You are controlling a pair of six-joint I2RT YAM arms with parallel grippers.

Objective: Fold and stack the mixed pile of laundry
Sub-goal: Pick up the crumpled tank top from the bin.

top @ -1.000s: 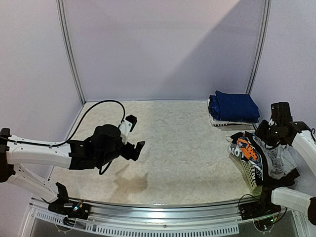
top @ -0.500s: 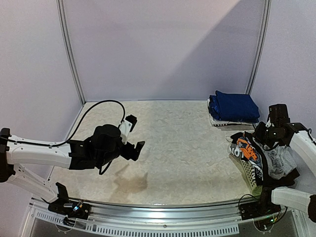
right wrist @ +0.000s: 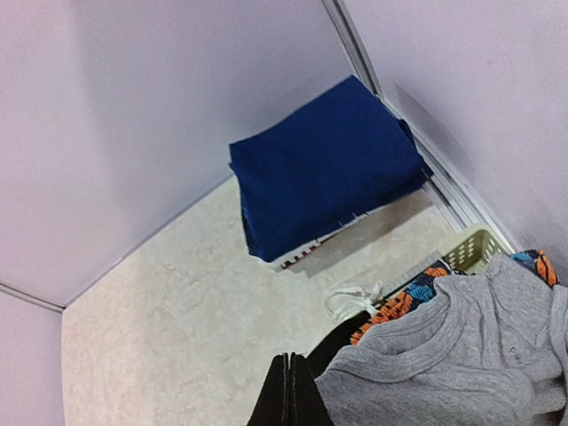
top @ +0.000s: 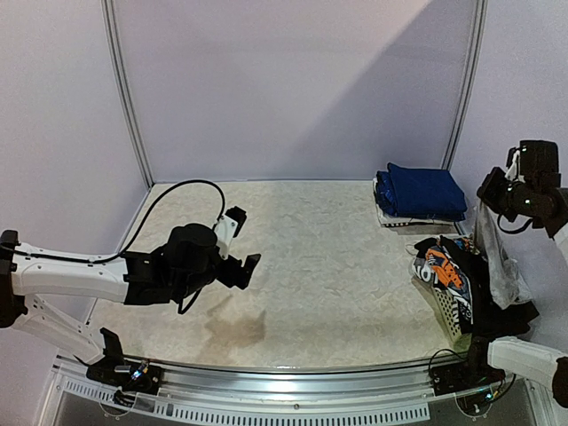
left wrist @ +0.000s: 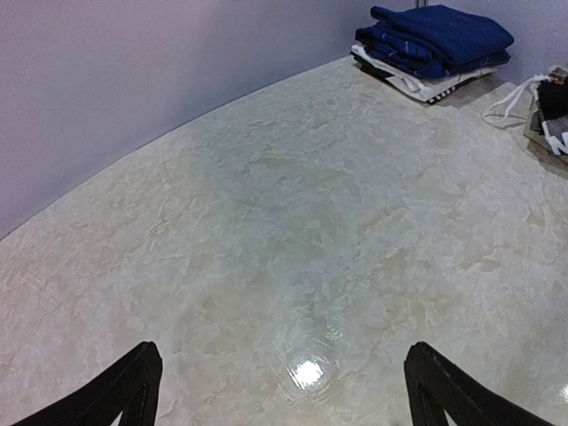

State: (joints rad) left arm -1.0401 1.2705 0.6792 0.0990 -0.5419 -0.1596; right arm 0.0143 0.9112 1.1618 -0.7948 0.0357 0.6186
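Marbled table (top: pixel 311 266); right gripper (right wrist: pixel 288 368) holds grey shirt (right wrist: pixel 444 364); orange garment (top: pixel 441 266) print unreadable, perhaps lettering.

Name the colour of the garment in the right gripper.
A grey shirt, clearest in the right wrist view.

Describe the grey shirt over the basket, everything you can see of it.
Soft, light-grey knit with a ribbed neckband, the grey shirt hangs crumpled and unfolded from the shut jaws of the right gripper, above the basket at the table's right edge. Its lower end trails onto the black and orange-printed clothes heaped there.
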